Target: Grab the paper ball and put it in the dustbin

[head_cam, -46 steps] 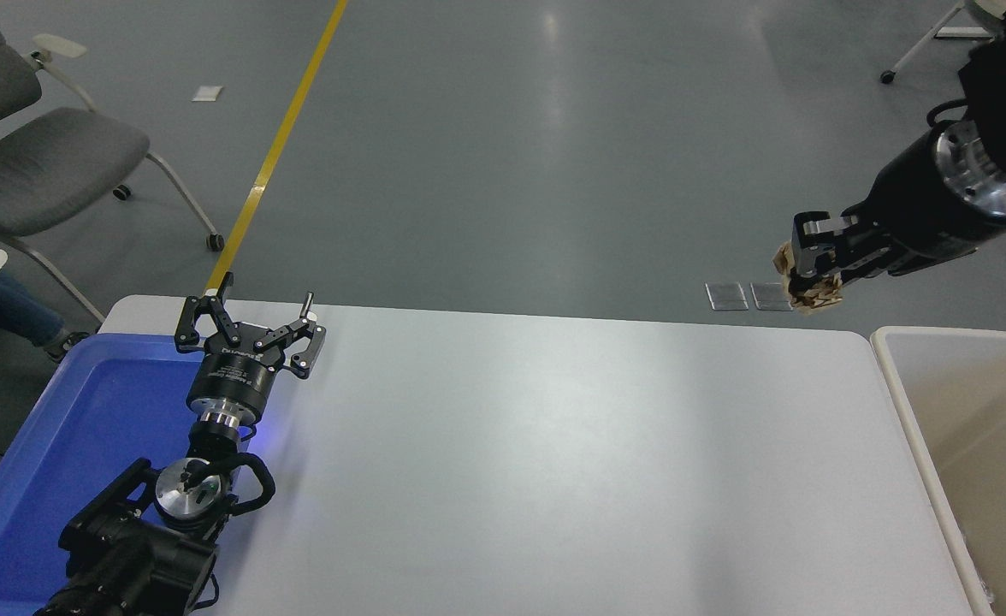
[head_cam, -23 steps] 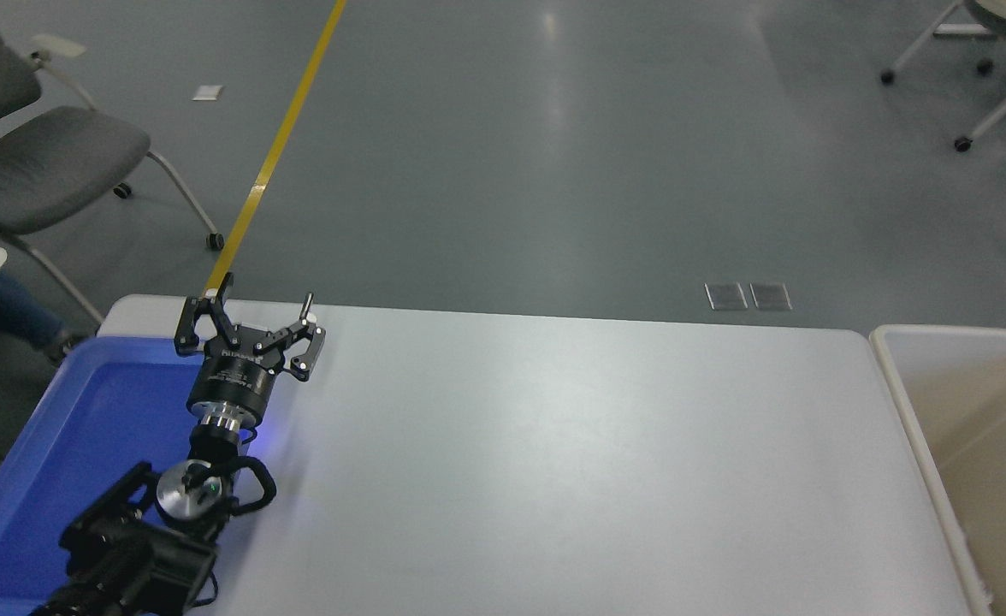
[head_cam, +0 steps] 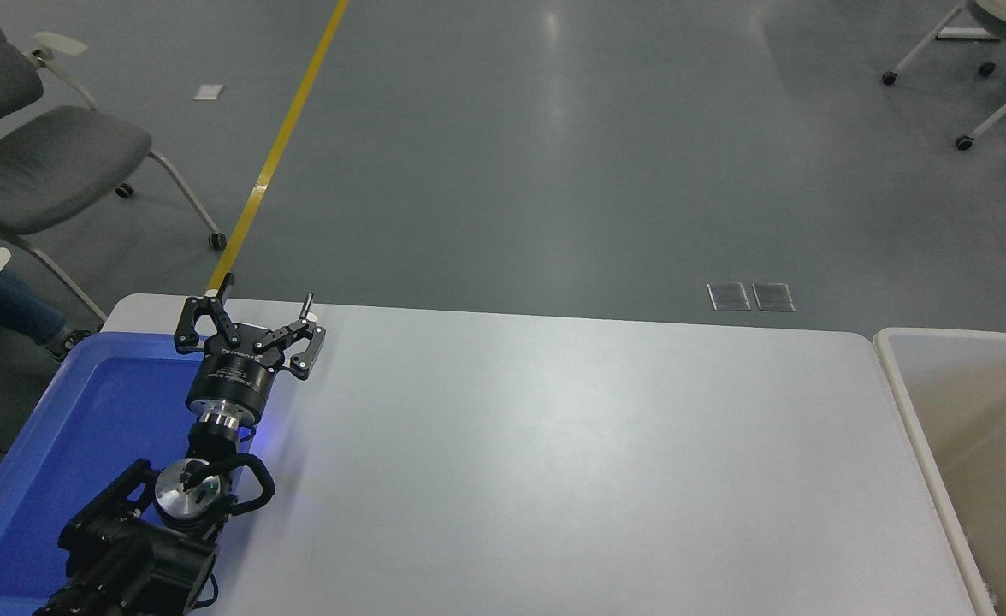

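Observation:
The beige dustbin [head_cam: 903, 402] stands at the table's right end, cut off by the picture's right edge; the part of its inside that shows holds nothing. The paper ball is out of view. My right arm and its gripper are out of view too. My left gripper [head_cam: 251, 318] is parked at the lower left, open and empty, over the far edge of the blue tray [head_cam: 84, 428].
The white table [head_cam: 554, 462] spans the middle. A grey chair [head_cam: 32, 171] stands on the floor at the far left. A yellow floor line [head_cam: 285, 137] runs away from the table. Chair legs on castors [head_cam: 965, 94] show at the top right.
My right arm, shut on the paper ball, swung up and to the right and left the picture with the ball. My left arm has not moved.

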Robot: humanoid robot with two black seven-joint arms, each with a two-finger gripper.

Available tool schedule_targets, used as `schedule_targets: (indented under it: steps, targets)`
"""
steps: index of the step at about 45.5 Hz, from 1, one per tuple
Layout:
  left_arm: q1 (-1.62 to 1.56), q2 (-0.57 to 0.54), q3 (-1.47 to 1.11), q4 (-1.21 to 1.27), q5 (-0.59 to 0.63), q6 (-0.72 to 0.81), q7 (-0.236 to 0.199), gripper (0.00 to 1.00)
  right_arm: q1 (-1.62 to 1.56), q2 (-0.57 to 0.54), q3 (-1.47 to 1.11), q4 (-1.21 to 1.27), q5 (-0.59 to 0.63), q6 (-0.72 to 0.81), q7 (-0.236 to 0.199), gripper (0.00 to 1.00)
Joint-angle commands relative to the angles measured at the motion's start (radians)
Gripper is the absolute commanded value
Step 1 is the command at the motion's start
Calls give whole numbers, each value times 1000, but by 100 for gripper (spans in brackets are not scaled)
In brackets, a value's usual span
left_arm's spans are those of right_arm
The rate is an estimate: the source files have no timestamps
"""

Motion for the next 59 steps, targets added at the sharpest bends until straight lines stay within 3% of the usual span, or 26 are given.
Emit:
schedule_targets:
  steps: [1,59]
  targets:
    - [0,0,0,0,0,0,0,99,-363,114,238,-108,36,-54,-20,0]
    - [0,0,0,0,0,0,0,99,-435,209,250,-109,42,-91,-12,0]
